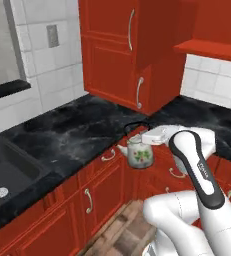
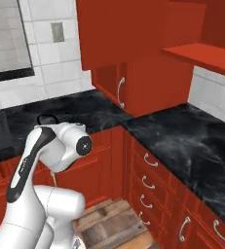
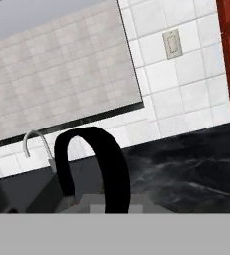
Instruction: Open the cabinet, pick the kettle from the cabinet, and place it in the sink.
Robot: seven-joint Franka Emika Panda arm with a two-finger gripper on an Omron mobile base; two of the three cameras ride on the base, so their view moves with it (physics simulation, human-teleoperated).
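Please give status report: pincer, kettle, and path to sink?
Pincer shut on kettle hoop handle, kettle hanging off the counter edge. Sink lies to the left, basin empty. Nothing seen blocking the way.

Between me and the black double-basin sink (image 1: pixel 7 170) it's just bare black marble counter (image 1: pixel 72 135), with the red wooden wall cabinet (image 1: pixel 122 55) hanging low over the corner and a slim silver faucet (image 3: pixel 37 144) behind the basin.
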